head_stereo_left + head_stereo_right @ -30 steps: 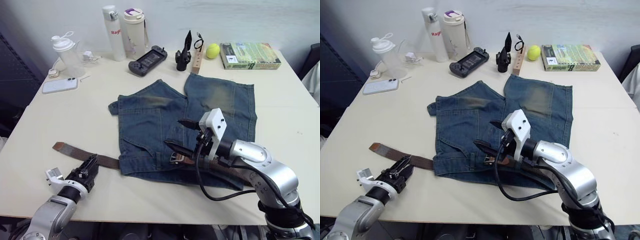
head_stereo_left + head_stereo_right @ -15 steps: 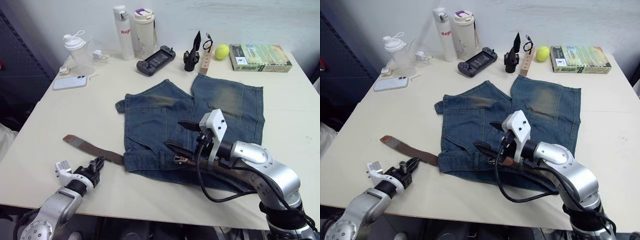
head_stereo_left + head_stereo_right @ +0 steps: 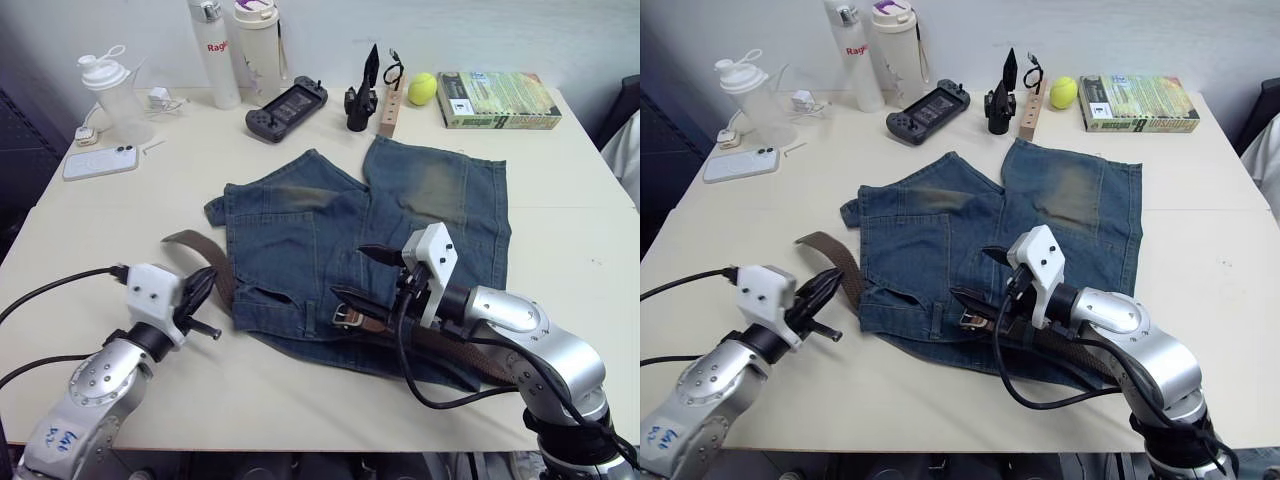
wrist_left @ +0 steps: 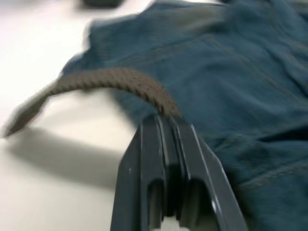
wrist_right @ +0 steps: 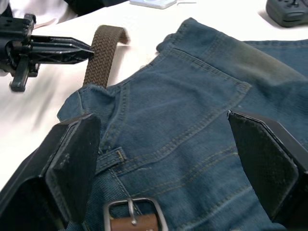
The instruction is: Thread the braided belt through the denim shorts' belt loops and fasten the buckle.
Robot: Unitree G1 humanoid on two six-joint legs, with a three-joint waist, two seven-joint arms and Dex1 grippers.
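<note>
Between the spread right claw [image 3: 366,272] lies the buckle [image 3: 347,315]; left claw [image 3: 203,287] pinches the braided belt [image 3: 212,262].

Three bottles [image 3: 217,52], one phone [image 3: 99,162], one game controller [image 3: 290,105], one tennis ball [image 3: 423,89], one book [image 3: 497,99].

Left gripper [image 3: 203,287] clamped; right gripper [image 3: 362,275] agape

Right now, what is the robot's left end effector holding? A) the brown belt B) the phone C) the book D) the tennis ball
A: the left end effector is shut on the brown belt, which arches up off the table beside the shorts.
</note>
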